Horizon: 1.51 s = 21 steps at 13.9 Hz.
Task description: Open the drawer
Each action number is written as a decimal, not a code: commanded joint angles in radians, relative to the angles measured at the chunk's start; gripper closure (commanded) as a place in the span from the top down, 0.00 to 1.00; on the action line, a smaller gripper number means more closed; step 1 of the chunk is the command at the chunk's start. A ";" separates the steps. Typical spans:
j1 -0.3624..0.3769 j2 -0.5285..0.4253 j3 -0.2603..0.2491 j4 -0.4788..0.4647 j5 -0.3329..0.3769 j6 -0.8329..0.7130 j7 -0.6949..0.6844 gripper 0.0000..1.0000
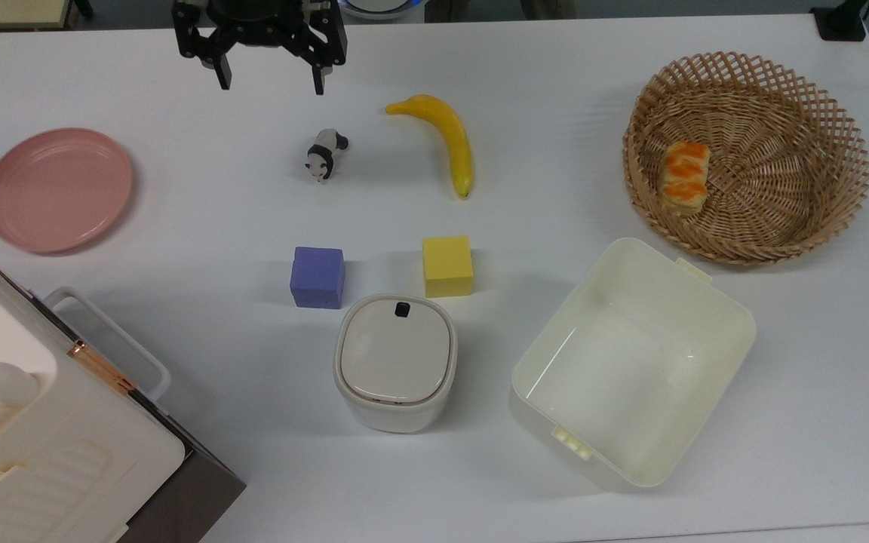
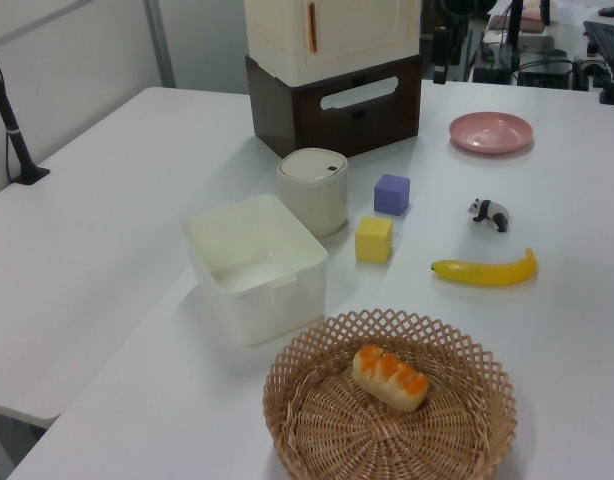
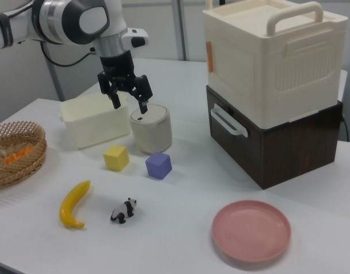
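A white table [image 1: 555, 90] holds a pink plate [image 1: 57, 188], toy panda [image 1: 325, 154], banana [image 1: 446, 139], two blocks [image 1: 317, 277], basket [image 1: 819, 219], bin [image 1: 721, 317], lidded container [image 1: 395, 362] and brown drawer [image 3: 277, 151].

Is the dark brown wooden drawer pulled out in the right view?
No, the dark brown wooden drawer sits flush in its cabinet, white loop handle untouched.
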 commanded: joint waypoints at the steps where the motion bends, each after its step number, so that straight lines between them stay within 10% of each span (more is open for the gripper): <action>1: 0.002 -0.007 -0.006 -0.007 -0.012 -0.003 -0.017 1.00; 21: -0.001 0.049 -0.006 -0.006 -0.012 0.097 0.036 1.00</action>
